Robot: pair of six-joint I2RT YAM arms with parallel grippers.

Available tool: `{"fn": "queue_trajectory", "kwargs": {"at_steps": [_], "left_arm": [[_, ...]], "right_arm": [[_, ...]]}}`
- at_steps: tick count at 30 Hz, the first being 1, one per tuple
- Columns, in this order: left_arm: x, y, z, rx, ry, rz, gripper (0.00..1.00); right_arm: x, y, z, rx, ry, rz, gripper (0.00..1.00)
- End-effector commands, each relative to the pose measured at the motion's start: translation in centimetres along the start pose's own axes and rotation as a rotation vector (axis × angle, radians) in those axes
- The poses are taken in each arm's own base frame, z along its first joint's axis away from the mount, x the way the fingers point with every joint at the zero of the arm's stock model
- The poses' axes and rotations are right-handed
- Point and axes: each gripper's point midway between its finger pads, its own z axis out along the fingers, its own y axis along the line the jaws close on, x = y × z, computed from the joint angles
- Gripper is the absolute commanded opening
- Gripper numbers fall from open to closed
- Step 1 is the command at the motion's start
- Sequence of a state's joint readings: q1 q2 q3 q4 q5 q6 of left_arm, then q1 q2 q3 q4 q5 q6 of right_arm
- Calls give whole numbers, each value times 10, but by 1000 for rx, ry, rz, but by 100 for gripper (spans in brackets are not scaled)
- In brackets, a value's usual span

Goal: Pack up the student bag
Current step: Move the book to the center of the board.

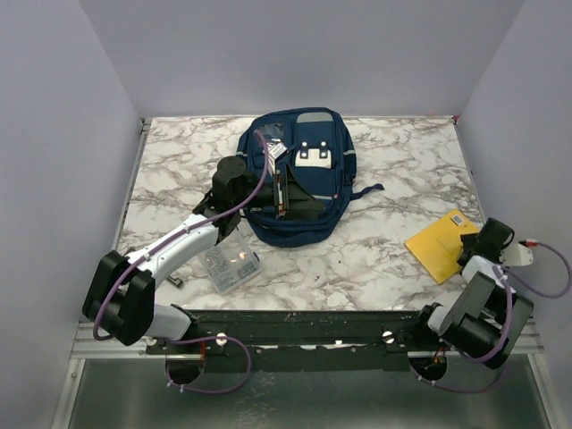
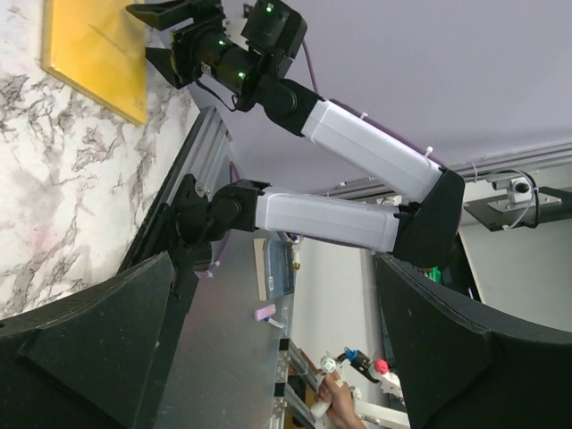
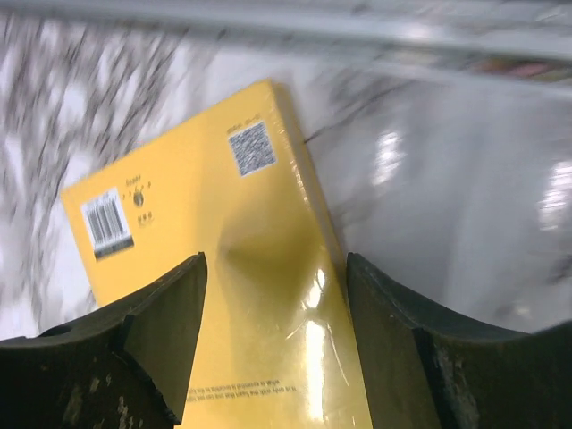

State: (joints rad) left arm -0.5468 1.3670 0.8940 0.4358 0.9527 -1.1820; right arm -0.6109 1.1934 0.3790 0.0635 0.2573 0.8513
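Got the student bag [image 1: 299, 179] lying flat at the back middle of the worktop [image 1: 393, 161], top end just short of the far edge, one strap trailing off to its right. Looks closed down the front, with no gap showing.

Left gripper [image 1: 231, 183] parked high over the middle of the bag. Seen from the left wrist, fingers [image 2: 89, 357] spread fully wide, nothing between them, just pointing sideways across the worktop at the other arm.

Clear plastic box [image 1: 231, 261] tucked under the left forearm, close to the near edge.

Over on the right, yellow book [image 1: 438, 243] flat on the marble, angled, close to both the right edge and the front rail. Right gripper [image 1: 483, 243] hanging over the book's near right corner, fingers [image 3: 125, 349] apart, not clamped on anything, the book's long edge running just inside the right-hand finger. Bit blurry there, so no call on contact.

Plenty of bare marble between bag and book, plus more behind the book toward the back right corner.
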Motion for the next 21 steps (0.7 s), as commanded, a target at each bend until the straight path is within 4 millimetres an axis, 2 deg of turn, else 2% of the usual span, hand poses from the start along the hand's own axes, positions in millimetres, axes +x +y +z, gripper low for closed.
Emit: {"fn": "queue_trajectory", "kwargs": {"at_steps": [1,3,4,6,11,15,16,19,21], "left_arm": [[-9,-9,-3,38,4,51,98],[-10,-6,-1,38,18,55,98],[-10,-3,1,39,33,52,98],[-10,5,3,35,52,40,98],[-13,20,6,2,21,74,98],[-19,25,7,-77,-49,217,98],[-21,36,8,-160,-77,279,98],[-27,46,13,-363,-126,505,98],[-32,55,18,-430,-154,543,98]], "right_arm": [[42,31,-11,-64,141,-244,68],[55,56,-15,-137,161,-350,69],[65,64,-16,-164,189,-400,70],[89,92,-23,-298,252,-492,71],[145,128,-55,-540,388,-691,75],[139,119,-56,-469,394,-661,84],[136,119,-58,-468,388,-635,86],[126,115,-59,-477,425,-501,87],[113,109,-53,-484,441,-403,87]]}}
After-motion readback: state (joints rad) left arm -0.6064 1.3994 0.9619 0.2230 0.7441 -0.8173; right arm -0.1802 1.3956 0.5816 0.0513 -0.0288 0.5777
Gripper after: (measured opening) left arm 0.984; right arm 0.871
